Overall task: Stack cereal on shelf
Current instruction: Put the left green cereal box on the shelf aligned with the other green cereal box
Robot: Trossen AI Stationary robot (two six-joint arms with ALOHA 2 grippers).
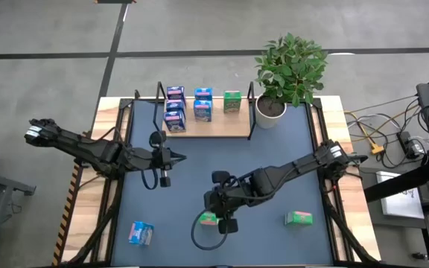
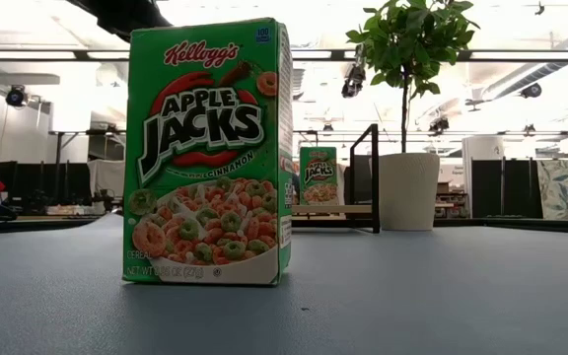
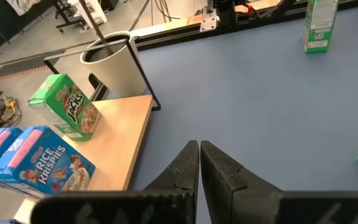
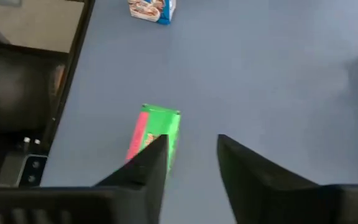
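Shelf (image 1: 222,126): low wooden board with black wire ends, at far edge of blue bench (image 1: 274,149), just beside white plant pot (image 1: 271,113).

On shelf: three dark blue boxes (image 1: 174,106) at its left end, one behind the other; two light blue boxes (image 1: 202,104) in the middle, likewise placed; one green box (image 1: 232,101) toward the pot end, upright.

Off shelf, on bench: light blue box (image 1: 141,233) near front left corner; green box (image 1: 299,218) at front right; second green box (image 1: 208,219) at front centre, upright in low view, labelled Apple Jacks, partly hidden under right arm.

Left gripper (image 1: 171,156): mid-bench, left of centre, in front of shelf; jaws together, holding nothing, tips pointing toward pot and shelf end in wrist view (image 3: 199,163).

Right gripper (image 1: 216,214): directly over the front-centre green box; jaws apart, box (image 4: 156,134) seen just ahead of one fingertip in wrist view, not clamped.
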